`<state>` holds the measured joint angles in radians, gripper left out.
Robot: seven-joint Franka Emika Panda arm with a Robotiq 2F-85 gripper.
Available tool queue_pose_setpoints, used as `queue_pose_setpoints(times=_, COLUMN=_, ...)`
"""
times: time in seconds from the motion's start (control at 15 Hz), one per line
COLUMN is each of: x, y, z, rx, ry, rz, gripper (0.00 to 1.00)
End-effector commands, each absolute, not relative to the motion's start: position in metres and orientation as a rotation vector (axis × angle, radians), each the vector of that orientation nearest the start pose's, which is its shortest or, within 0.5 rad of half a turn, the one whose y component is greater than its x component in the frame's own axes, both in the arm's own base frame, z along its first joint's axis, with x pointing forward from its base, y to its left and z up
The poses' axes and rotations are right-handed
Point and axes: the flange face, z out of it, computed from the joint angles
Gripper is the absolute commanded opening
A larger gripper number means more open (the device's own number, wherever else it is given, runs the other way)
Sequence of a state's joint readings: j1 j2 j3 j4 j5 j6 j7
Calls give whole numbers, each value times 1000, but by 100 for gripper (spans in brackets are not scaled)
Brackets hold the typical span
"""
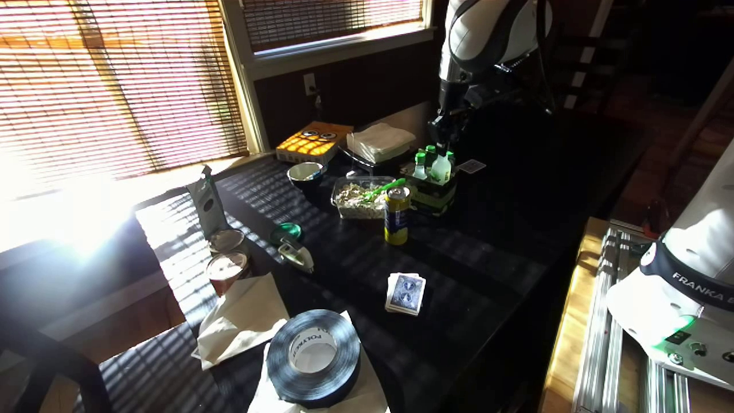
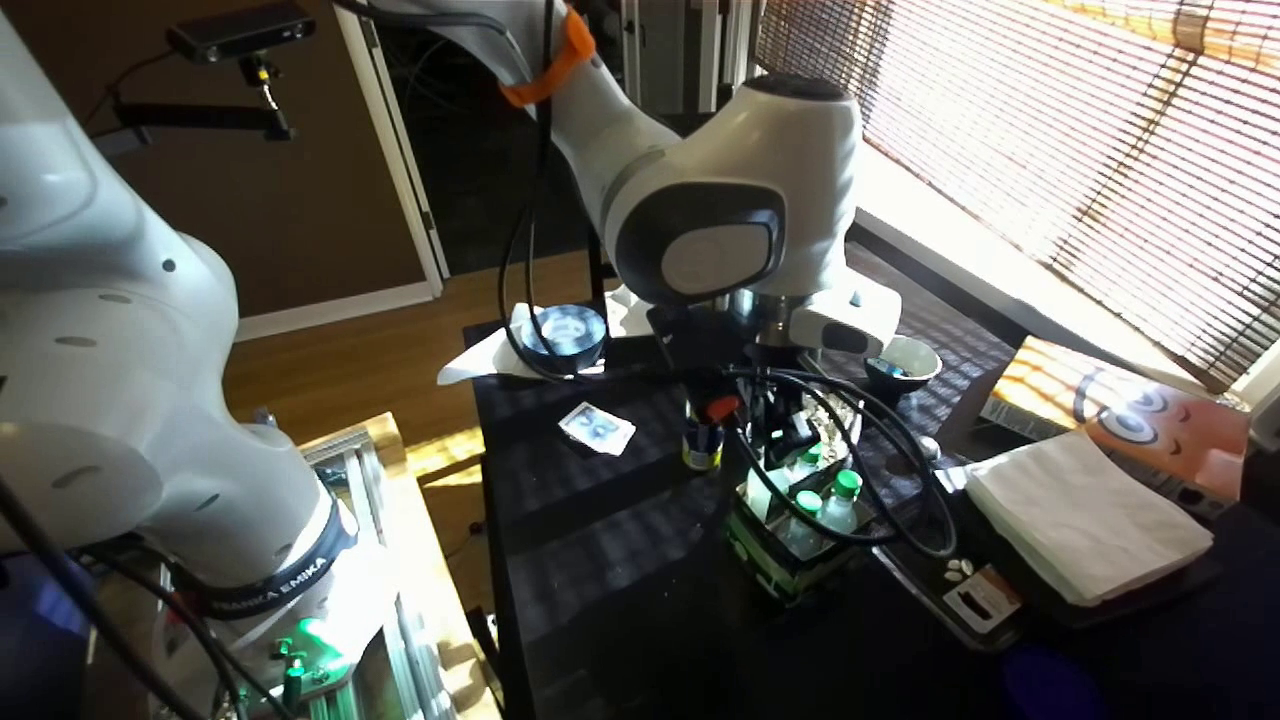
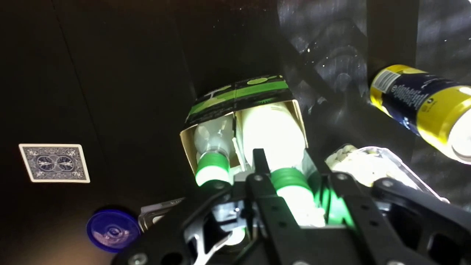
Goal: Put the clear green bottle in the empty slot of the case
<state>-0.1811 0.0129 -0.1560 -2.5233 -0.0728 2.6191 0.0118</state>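
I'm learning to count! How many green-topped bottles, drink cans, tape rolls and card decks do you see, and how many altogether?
Green-topped bottles: 4
Drink can: 1
Tape roll: 1
Card deck: 1
Total: 7

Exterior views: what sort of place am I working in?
Probably a home, perhaps its dining area: woven window blinds hang beside a dark table, and a stack of playing cards lies on it.
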Motion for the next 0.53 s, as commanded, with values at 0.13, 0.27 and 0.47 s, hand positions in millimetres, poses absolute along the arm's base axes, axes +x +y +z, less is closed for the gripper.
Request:
queue_pose_setpoints(times=0.13, x=457, y=-159, z=255, rx=-3152, ry=528, rz=-106, gripper=7)
queue_pose_setpoints(times=0.27, x=460, y=-159, z=248, rx=-3152, ry=538, rz=-91, gripper=7)
queue_pose_setpoints(times=0.47, x=464, y=-161, z=237, rx=-3151, ry=551, rz=-60, gripper=7)
